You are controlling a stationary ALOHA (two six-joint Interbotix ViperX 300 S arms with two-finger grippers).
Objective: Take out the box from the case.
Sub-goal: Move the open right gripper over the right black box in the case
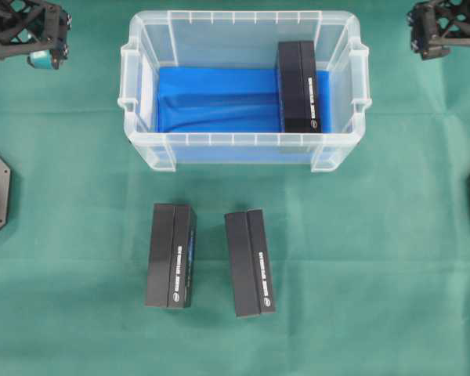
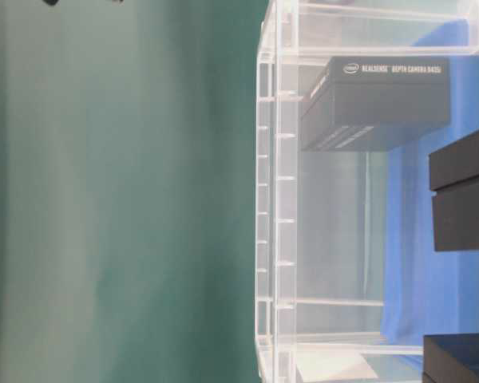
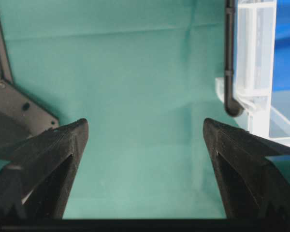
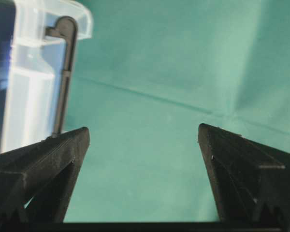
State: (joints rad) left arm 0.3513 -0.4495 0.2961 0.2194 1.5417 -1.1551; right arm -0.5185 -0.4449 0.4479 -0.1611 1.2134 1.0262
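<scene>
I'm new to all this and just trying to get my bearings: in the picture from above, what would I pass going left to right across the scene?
Left gripper → first loose black box on the cloth → second loose black box → black box inside the case → case's right rim → right gripper.

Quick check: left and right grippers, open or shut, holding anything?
Left gripper: open, holding nothing, over the green cloth beside the case.
Right gripper: open, holding nothing, also outside the case.
</scene>
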